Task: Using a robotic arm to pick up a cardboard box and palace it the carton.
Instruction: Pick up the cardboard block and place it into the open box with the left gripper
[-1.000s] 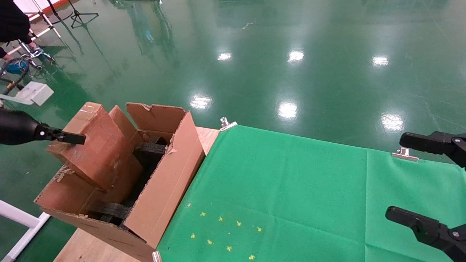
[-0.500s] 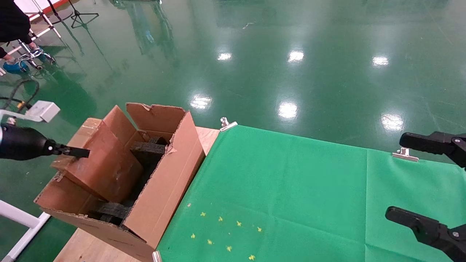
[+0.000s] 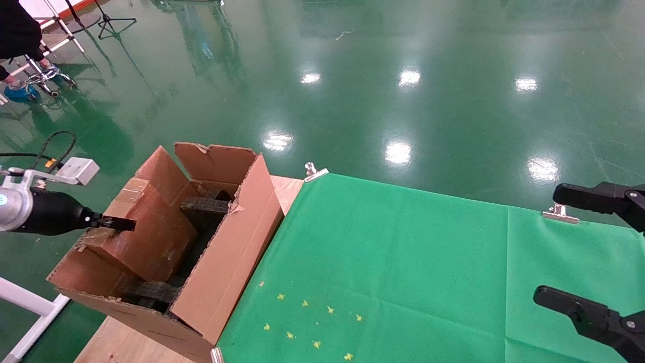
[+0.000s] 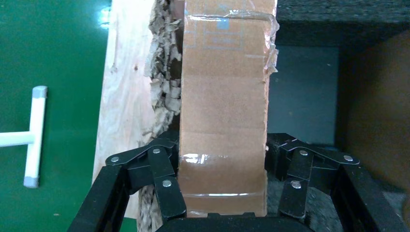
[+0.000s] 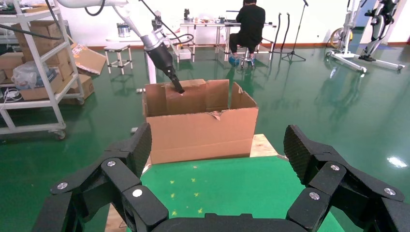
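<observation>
Lower now than a second ago, the cardboard box (image 3: 146,232) sits tilted inside the carton (image 3: 227,252), my left gripper (image 4: 222,193) pinching its end. Its far edge nears black foam (image 3: 204,207). My left wrist view alone shows the carton's ragged wall beside my finger. My right gripper (image 3: 594,252) hangs spread over the green cloth (image 3: 403,262).

My wooden table (image 3: 287,189) carries the carton (image 3: 227,262) beside a clipped green cloth (image 3: 403,272), yellow specks, maybe stickers, scattered.
</observation>
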Motion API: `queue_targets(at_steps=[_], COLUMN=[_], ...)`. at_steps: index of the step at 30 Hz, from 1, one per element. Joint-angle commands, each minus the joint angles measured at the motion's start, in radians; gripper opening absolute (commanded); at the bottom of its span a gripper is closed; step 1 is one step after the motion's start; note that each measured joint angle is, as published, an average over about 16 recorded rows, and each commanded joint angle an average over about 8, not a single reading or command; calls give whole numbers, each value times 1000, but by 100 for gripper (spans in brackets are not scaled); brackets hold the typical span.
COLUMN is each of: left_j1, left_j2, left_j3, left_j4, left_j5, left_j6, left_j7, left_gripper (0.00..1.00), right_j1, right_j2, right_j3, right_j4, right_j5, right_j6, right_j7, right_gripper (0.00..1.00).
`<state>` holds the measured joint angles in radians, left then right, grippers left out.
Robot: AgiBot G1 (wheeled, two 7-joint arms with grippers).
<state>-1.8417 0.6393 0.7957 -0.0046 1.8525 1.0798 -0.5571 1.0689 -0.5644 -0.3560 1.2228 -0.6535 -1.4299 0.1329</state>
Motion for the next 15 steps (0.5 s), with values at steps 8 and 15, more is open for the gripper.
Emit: queue_targets(at_steps=[8, 15], left_j1=[76, 116], left_j2=[44, 69], left_j3=[-14, -23], left_j4=[15, 19], left_j5=[-21, -33], left_j6=[-128, -157], left_j7=[-12, -17], left_gripper=[0, 0], right_j1=[0, 0], right_j2=[0, 0], right_j3=[0, 0], right_j4=[0, 0], right_j5=[0, 0], right_j6=[0, 0], right_j7=[0, 0], right_gripper=[100, 100])
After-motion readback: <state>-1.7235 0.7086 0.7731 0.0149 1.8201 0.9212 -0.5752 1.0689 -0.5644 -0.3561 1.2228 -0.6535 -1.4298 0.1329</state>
